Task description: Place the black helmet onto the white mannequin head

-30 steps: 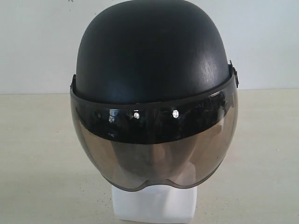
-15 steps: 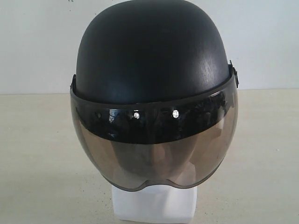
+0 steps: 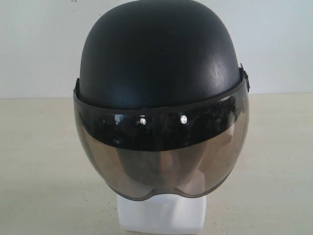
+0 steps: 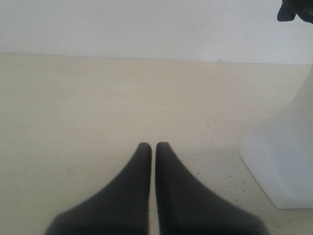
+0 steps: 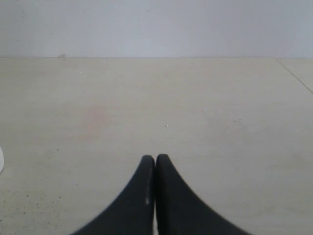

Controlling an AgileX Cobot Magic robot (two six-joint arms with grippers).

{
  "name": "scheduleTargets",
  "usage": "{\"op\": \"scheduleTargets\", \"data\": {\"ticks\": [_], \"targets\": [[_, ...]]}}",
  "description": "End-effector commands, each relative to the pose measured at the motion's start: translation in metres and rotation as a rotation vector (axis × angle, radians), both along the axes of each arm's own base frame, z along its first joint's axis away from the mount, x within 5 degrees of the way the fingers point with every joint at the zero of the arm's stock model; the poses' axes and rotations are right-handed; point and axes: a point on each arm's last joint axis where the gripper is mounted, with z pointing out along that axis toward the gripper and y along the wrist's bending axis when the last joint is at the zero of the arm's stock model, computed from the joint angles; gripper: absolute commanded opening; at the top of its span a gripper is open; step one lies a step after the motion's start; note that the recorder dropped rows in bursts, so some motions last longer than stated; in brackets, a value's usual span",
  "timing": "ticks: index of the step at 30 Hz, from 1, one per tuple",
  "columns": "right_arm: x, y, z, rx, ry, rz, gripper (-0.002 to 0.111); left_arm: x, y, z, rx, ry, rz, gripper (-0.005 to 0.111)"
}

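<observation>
The black helmet sits on the white mannequin head, its smoky visor covering the face. Only the head's white base shows below the visor in the exterior view. No gripper appears in that view. In the left wrist view my left gripper is shut and holds nothing, low over the table, with the white base off to one side and a corner of the helmet above it. My right gripper is shut and holds nothing, over bare table.
The beige speckled table runs back to a pale wall. A seam in the tabletop shows in the right wrist view, and a sliver of something white sits at that frame's edge.
</observation>
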Motion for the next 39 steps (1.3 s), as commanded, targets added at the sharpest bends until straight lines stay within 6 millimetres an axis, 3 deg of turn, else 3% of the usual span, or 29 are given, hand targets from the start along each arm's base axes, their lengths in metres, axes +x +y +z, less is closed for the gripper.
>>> {"op": "scheduleTargets", "data": {"ticks": [1, 34, 39], "targets": [[-0.0002, -0.0009, -0.0009, -0.013, -0.005, -0.009, 0.000, -0.0002, 0.0000, 0.0003, 0.002, -0.004, 0.000, 0.004], [-0.0003, 0.0047, -0.0007, -0.003, -0.008, 0.091, 0.000, -0.0002, 0.0000, 0.0003, 0.002, -0.004, 0.000, 0.004], [-0.0003, 0.0047, -0.0007, -0.003, -0.008, 0.091, 0.000, -0.0001, 0.0038, 0.0003, 0.002, -0.004, 0.071, 0.004]]}}
